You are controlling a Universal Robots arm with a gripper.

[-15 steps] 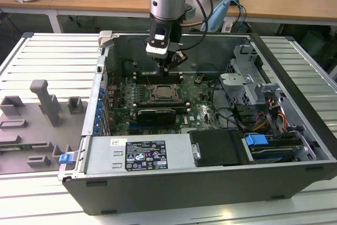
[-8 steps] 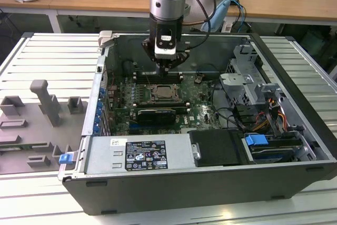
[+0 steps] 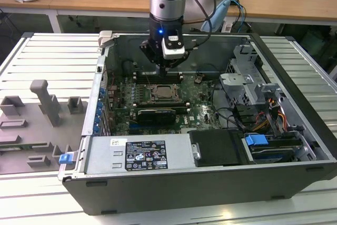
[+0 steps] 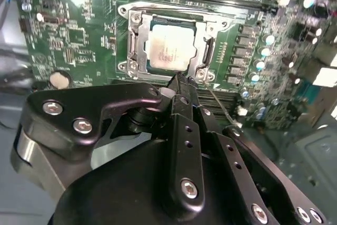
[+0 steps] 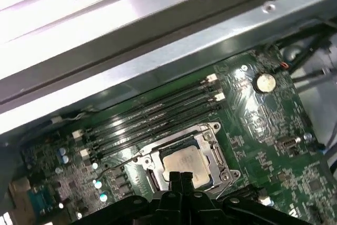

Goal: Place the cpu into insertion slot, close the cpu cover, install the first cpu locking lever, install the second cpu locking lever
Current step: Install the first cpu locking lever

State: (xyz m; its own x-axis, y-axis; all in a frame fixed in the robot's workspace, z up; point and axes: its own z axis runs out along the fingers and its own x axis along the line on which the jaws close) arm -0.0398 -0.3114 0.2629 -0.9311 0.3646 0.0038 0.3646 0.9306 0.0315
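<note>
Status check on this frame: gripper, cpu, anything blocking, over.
Gripper over cpu cover edge, jaws shut. Cpu seated, cover down around it. Nothing between gripper and cover.

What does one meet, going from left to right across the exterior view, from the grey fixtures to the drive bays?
In order: tall grey block → blue latch → cpu → metal drive cage.

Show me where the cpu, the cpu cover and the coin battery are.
cpu (image 4: 171, 48), second wrist view, middle of its silver top.
cpu cover (image 4: 138, 43), second wrist view, side bar of its metal frame.
coin battery (image 5: 265, 82), first wrist view, centre of its round face.
</note>
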